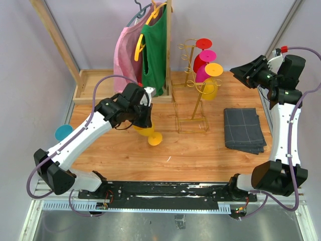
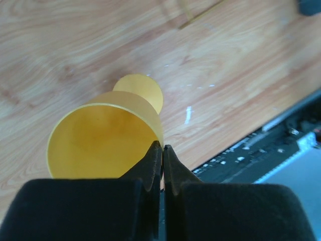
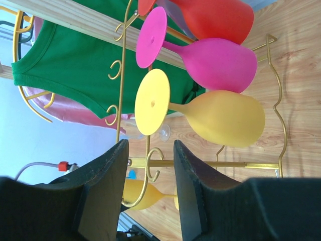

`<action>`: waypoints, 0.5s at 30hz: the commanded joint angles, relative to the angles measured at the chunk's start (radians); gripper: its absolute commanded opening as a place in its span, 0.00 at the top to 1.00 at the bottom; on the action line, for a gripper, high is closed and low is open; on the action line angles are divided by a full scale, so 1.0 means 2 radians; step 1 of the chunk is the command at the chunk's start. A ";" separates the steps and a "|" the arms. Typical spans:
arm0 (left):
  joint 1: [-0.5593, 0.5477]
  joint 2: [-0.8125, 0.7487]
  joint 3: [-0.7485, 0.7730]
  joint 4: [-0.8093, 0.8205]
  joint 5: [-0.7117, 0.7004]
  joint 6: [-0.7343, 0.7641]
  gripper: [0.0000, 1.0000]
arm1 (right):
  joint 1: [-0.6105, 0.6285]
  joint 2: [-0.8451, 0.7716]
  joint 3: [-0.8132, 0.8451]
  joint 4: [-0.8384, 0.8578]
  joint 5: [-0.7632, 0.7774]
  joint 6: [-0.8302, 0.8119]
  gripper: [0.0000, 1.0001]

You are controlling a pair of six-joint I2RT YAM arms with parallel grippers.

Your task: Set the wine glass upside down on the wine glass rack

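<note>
My left gripper (image 1: 144, 119) is shut on the rim of a yellow wine glass (image 1: 149, 133), held at a tilt over the table with its foot pointing away from the gripper. In the left wrist view the fingertips (image 2: 156, 153) pinch the rim of the glass (image 2: 103, 140) with the jaws together. The gold wire wine glass rack (image 1: 193, 108) stands to the right of it, with red, pink and yellow glasses (image 1: 210, 75) hanging upside down. My right gripper (image 1: 236, 73) is open and empty, high at the right, facing the rack (image 3: 200, 164).
A wooden clothes rack (image 1: 169, 45) with a pink and a green shirt (image 1: 153, 50) stands behind the left arm on a wooden base (image 1: 93, 84). A folded grey cloth (image 1: 243, 129) lies right of the gold rack. A blue round object (image 1: 63, 132) sits at the left edge.
</note>
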 commanded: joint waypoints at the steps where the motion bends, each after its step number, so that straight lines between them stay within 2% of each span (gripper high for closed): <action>1: -0.005 -0.015 0.044 0.004 0.126 0.024 1.00 | -0.006 -0.001 0.013 0.014 -0.008 0.003 0.57; 8: -0.005 -0.044 0.043 0.065 0.278 0.038 1.00 | -0.009 0.002 0.009 0.013 -0.006 0.001 0.57; 11: -0.004 -0.069 0.029 0.154 0.371 0.022 1.00 | -0.010 0.002 0.005 0.014 -0.005 0.001 0.57; 15: 0.020 -0.091 0.025 0.267 0.442 -0.029 1.00 | -0.010 0.000 0.002 0.014 -0.003 0.001 0.57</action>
